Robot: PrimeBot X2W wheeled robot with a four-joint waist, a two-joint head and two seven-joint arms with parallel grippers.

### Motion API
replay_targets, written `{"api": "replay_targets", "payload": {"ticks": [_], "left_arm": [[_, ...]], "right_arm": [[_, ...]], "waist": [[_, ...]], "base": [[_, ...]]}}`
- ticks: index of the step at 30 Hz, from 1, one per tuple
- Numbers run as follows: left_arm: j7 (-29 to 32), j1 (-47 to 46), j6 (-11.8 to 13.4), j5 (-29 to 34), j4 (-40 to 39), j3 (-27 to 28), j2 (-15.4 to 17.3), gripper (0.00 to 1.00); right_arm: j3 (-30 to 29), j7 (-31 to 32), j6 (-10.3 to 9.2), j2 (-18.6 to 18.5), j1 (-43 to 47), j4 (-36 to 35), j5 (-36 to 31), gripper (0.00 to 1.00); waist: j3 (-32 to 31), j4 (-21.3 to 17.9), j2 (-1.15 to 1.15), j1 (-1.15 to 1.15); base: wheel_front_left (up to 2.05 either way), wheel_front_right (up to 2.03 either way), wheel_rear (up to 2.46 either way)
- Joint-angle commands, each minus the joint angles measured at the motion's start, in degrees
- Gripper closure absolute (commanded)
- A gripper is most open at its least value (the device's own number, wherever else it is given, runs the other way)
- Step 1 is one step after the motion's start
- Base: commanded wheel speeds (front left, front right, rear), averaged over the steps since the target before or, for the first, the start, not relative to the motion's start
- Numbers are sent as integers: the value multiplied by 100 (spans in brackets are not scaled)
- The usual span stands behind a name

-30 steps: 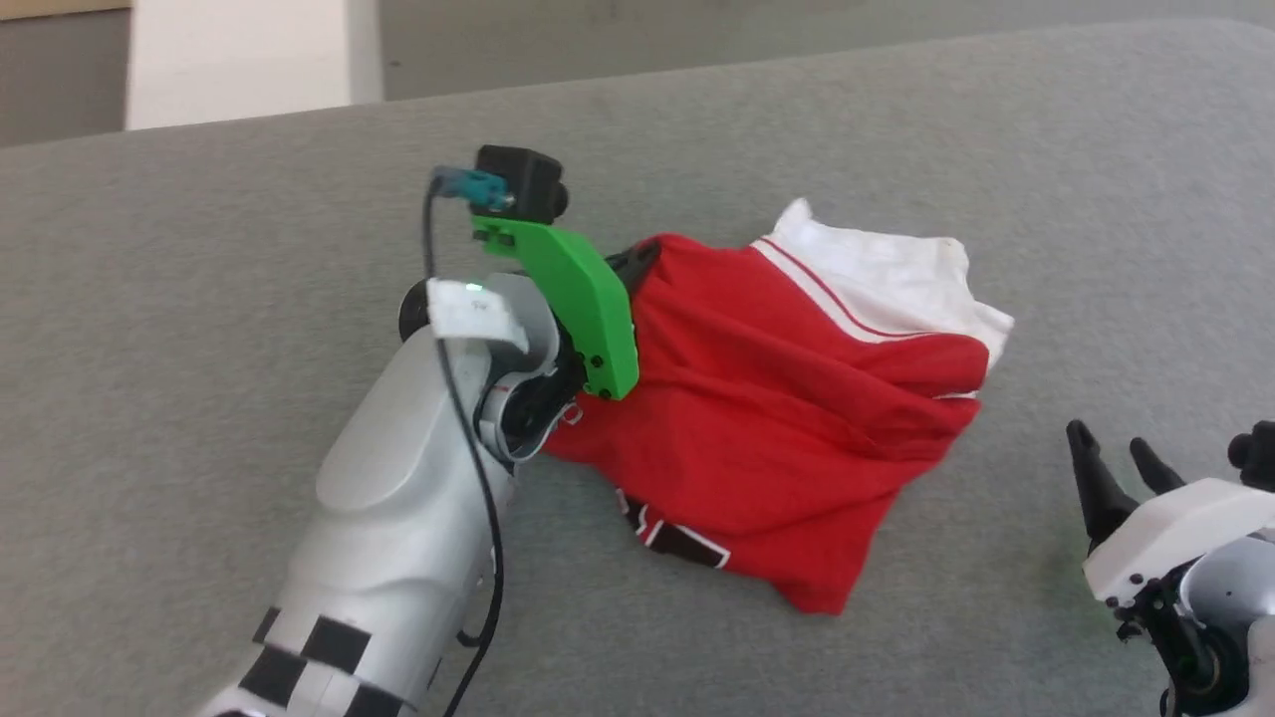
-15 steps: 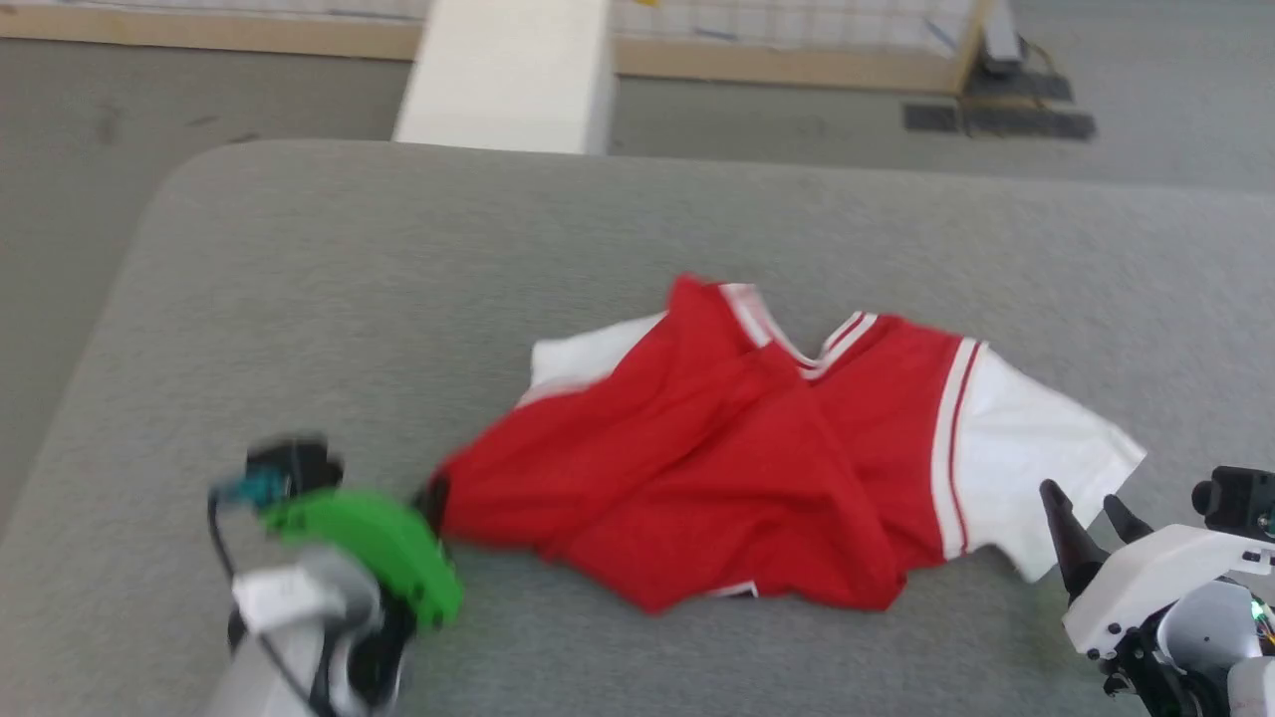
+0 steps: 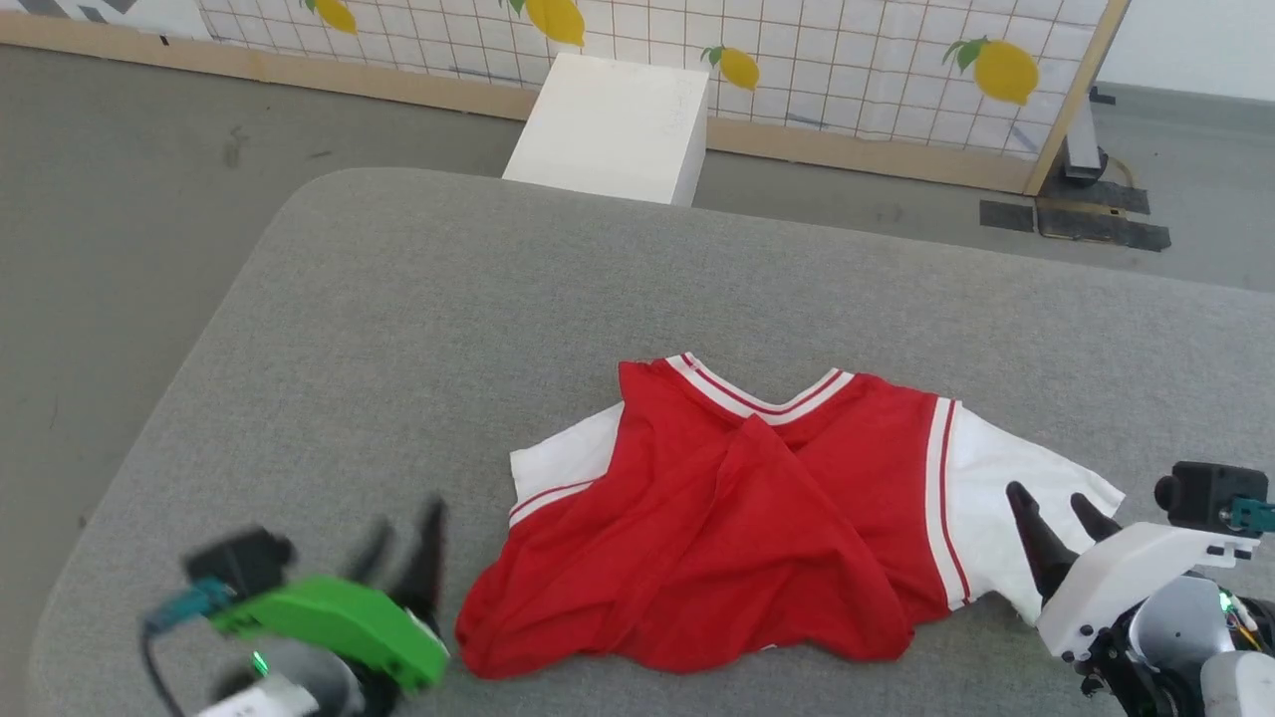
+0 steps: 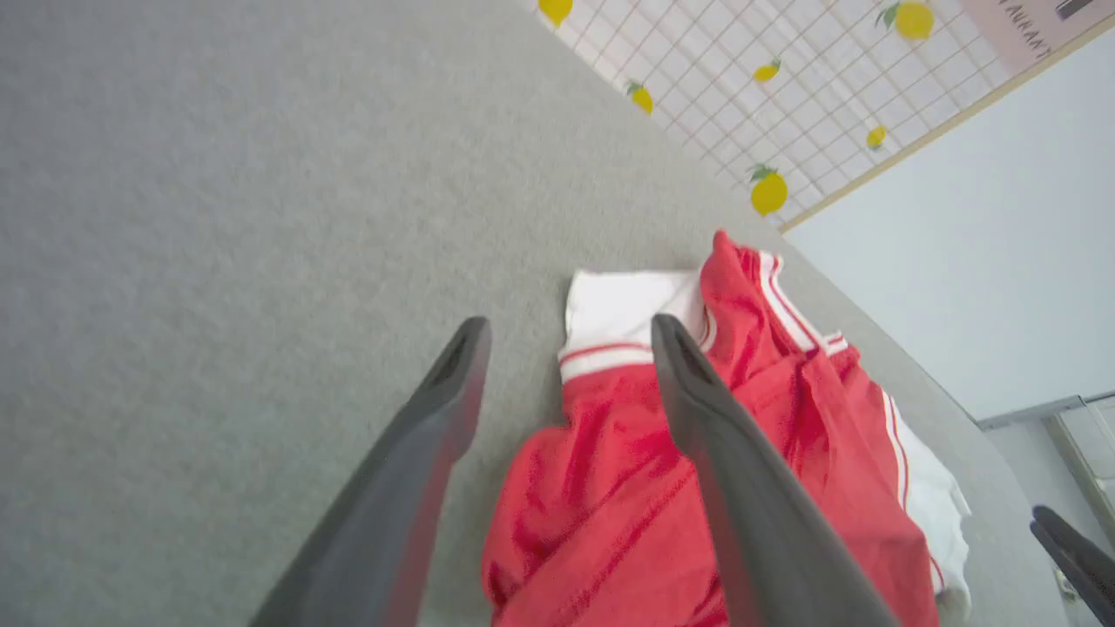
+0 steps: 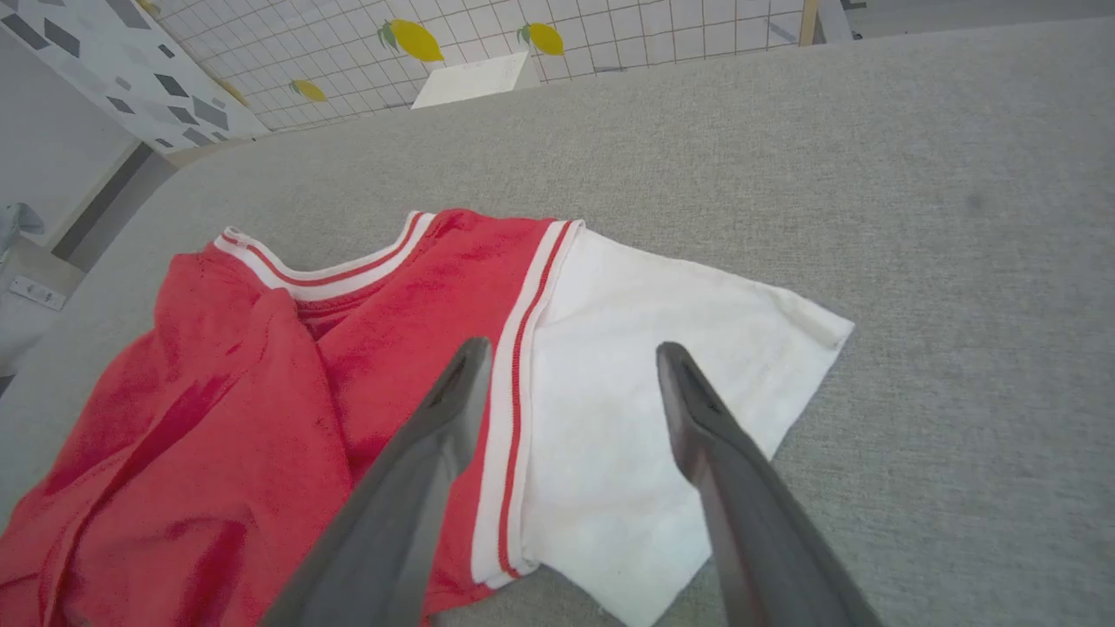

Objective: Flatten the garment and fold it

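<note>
The garment [image 3: 737,528] is laid crumpled on the near half of the grey table [image 3: 478,299], with the striped V-neck turned away from the robot. The red body is bunched in folds, and a white sleeve is spread out at each side. The left tool [image 3: 406,523] is held released and empty just beside the garment's lower left corner. The right tool [image 3: 1048,495] is also held spread apart and empty, at the near edge of the right sleeve. Beyond the table, a white block [image 3: 608,129] is seen on the floor.

Open table [image 3: 398,299] surrounds the garment [image 3: 717,528] — white box [image 3: 613,124] beyond.
</note>
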Motion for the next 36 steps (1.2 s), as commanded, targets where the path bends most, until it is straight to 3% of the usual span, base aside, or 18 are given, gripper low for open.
{"api": "replay_targets", "payload": {"ticks": [1, 6, 11, 14, 18, 21, 29, 30, 31, 36], "left_arm": [[-276, -259, -46, 217, -63, 74, 72, 0], [-1485, -772, -232, 1199, -61, -30, 265, 0], [-2252, -985, -486, 1829, -9, -254, 287, 0], [-2358, -1027, -565, 2030, 55, -270, 227, 0], [-2394, -1114, -616, 2194, 179, -236, 101, 0], [-2400, -1218, -677, 2266, 204, -184, -4, 0], [-2402, -1284, -809, 2453, 300, -47, -195, 0], [-2402, -1279, -818, 2462, 319, -34, -209, 0], [-2402, -1280, -825, 2477, 341, -24, -226, 0], [-2335, -1336, -857, 2493, 500, -48, -223, 0]], "right_arm": [[-19, 35, -9, -7, -29, -47, -91, 0], [-105, 378, -9, -7, -448, -209, -496, 0], [-93, 1326, -9, -32, -1314, -175, -1318, 0], [266, 1970, -9, -285, -1787, 84, -1651, 0], [1002, 2745, -9, -890, -2193, 591, -2028, 0], [1351, 2992, -9, -1140, -2393, 890, -1999, 0], [2027, 3225, -9, -1380, -2363, 1297, -1509, 0], [2020, 3211, -9, -1386, -2363, 1303, -1446, 55], [1984, 3140, -9, -1381, -2373, 1277, -1375, 100], [1509, 2773, -9, -1294, -2398, 1011, -1118, 100]], "waist": [[72, -49, 0, 0], [311, -237, 0, 0], [695, -440, 0, 0], [939, -494, 0, 0], [1191, -481, 0, 0], [1366, -429, 0, 0], [1547, -369, 0, 0], [1551, -377, 0, 0], [1551, -387, 0, 0], [1457, -453, 0, 0]], "base": [[0, 0, 0], [0, 0, 0], [0, 0, 0], [0, 0, 0], [0, 0, 0], [0, 0, 0], [0, 0, 0], [0, 0, 0], [0, 0, 0], [0, 0, 0]]}}
